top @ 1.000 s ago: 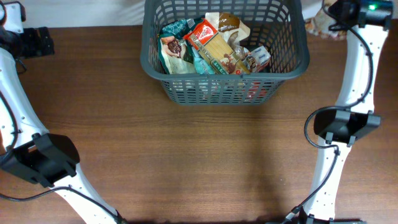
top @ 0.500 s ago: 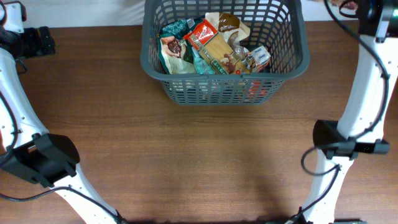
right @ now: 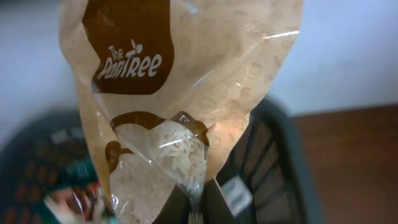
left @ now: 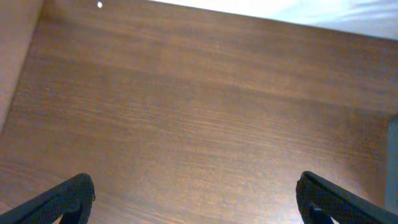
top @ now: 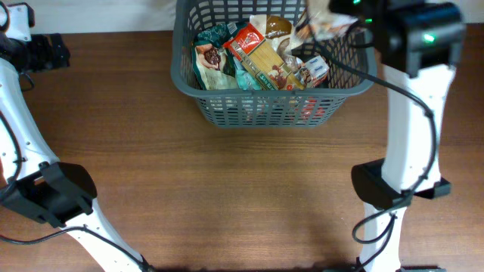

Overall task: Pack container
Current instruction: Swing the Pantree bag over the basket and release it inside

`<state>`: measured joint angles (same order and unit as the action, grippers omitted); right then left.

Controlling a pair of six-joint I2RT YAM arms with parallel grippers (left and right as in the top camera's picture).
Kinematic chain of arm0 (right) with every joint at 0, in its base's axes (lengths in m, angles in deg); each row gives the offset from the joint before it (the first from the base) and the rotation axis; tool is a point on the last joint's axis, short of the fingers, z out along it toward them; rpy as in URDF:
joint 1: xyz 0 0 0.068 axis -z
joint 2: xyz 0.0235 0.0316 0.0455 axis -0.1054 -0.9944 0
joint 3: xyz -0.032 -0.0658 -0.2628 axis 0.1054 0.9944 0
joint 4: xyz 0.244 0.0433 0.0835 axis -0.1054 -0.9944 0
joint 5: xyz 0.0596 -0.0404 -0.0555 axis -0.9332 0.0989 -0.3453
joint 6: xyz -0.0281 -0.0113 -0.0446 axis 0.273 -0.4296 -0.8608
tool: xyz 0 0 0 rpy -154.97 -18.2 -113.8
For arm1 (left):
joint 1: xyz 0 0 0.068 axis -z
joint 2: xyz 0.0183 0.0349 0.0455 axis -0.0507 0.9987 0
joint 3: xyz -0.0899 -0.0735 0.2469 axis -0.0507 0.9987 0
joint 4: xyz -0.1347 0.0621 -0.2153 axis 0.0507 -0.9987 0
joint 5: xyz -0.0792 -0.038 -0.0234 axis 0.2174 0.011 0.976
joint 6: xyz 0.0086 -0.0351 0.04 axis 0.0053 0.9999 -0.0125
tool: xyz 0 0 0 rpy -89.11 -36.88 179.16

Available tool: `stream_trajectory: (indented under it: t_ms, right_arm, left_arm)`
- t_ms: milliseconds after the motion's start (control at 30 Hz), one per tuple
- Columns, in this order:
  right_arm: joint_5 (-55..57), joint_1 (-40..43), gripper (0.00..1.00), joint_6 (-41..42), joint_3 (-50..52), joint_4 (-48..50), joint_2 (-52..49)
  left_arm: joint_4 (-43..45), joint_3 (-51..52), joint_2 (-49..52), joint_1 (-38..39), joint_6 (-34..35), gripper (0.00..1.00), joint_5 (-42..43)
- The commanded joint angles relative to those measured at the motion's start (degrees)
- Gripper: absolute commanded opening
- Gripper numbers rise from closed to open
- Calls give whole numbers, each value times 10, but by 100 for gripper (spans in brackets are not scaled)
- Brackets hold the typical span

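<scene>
The dark grey lattice container (top: 352, 79) stands at the back middle of the table, holding several food packets, among them a red pasta packet (top: 253, 51). My right gripper (top: 355, 21) is shut on a tan and clear bag of rice (top: 324, 24) and holds it over the container's right rear rim. In the right wrist view the rice bag (right: 180, 93) hangs from the closed fingers (right: 198, 208), with the container (right: 273, 155) below. My left gripper (left: 196, 202) is open and empty above bare wood; it sits at the far left (top: 45, 49).
The brown wooden table (top: 227, 189) spreads in front of the container. A white surface borders the table's back edge (left: 311, 9). The arm bases stand at the front left (top: 49, 196) and front right (top: 393, 189).
My right arm has swung left from the far right back corner, bringing the rice bag over the container's right rear rim. The left arm has not moved.
</scene>
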<state>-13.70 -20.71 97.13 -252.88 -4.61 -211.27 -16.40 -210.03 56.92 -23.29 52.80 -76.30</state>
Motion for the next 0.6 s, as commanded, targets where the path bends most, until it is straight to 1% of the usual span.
stream_trajectory:
  t_ms: [0, 100, 133, 167, 200, 233, 267, 300, 433, 567]
  right_arm:
    - [-3, -8, 4, -3, 34, -5, -7]
    - [-3, -2, 4, -3, 52, -36, -7]
    - [-3, 0, 14, -3, 55, -50, -7]
    - [-3, 2, 34, -3, 56, -65, -7]
    - [-3, 6, 50, -2, 57, -77, -7]
    - [-4, 9, 70, -2, 57, -86, -7]
    - [-4, 12, 88, 0, 57, -93, -7]
    - [-3, 13, 99, 0, 57, -98, -6]
    - [-3, 16, 99, 0, 57, -106, 3]
    - [-1, 16, 99, -3, 57, -105, 40]
  left_arm:
    - [-10, 3, 1, -1, -10, 99, 24]
    - [-12, 3, -12, -1, -10, 99, 29]
    - [-12, 3, -19, -1, -14, 99, 30]
    - [-12, 3, -28, -1, -15, 99, 30]
    - [-12, 3, -39, -1, -18, 99, 34]
    - [-10, 3, -50, -1, -21, 99, 37]
    - [-7, 3, -66, -1, -22, 99, 38]
    - [-3, 3, -82, -1, -22, 99, 38]
    - [14, 3, -153, -1, -28, 99, 37]
    - [19, 3, -228, -2, -37, 99, 29]
